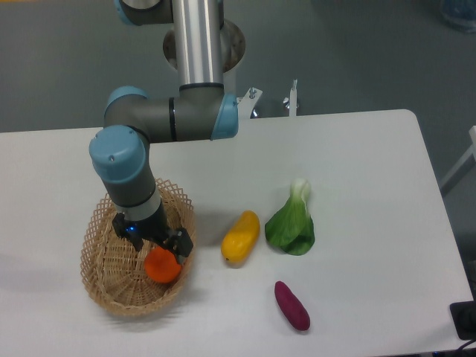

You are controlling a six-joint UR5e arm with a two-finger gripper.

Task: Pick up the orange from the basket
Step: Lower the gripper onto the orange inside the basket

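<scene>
The small round bright orange fruit (162, 266) is seen lying inside the oval tan woven wicker basket (111, 286), toward its right side, on the white tabletop (357, 186). The black two-finger gripper (158, 249) is still coming down above the orange, its open fingers not yet around the fruit. To the right of the basket, an elongated yellow-orange fruit (241, 236), a leafy green vegetable (291, 223) and a purple oblong vegetable (292, 305) are laid on the tabletop.
</scene>
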